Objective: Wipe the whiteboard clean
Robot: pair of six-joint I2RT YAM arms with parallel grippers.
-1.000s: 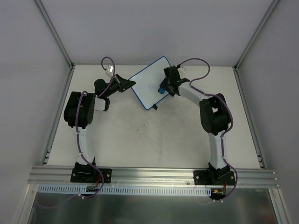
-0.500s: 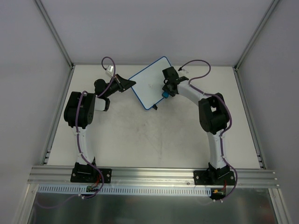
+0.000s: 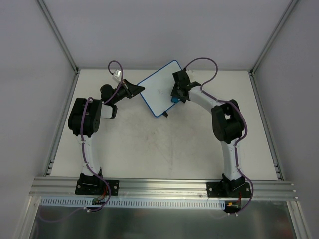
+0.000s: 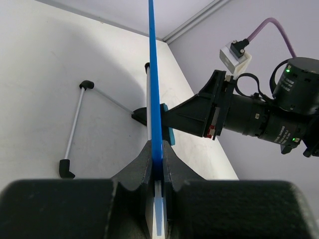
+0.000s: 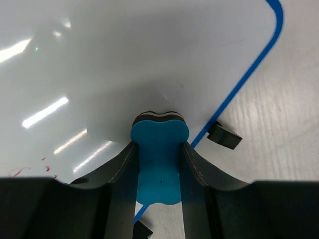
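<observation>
Left gripper (image 4: pixel 156 167) clamped hard on whiteboard (image 3: pixel 158 89) frame edge, bracing it. Right gripper (image 5: pixel 158 145) pinching blue eraser (image 5: pixel 158 167), pad pressed on board face near blue frame and black foot (image 5: pixel 224 135). Board at far centre of table (image 3: pixel 149 144), skewed. Faint red specks (image 5: pixel 30 171) on face near eraser. Guess: board light, stiff, thin, face slick, so it skids under wipe load. Hold by frame edge, not face. Modest pressure.
</observation>
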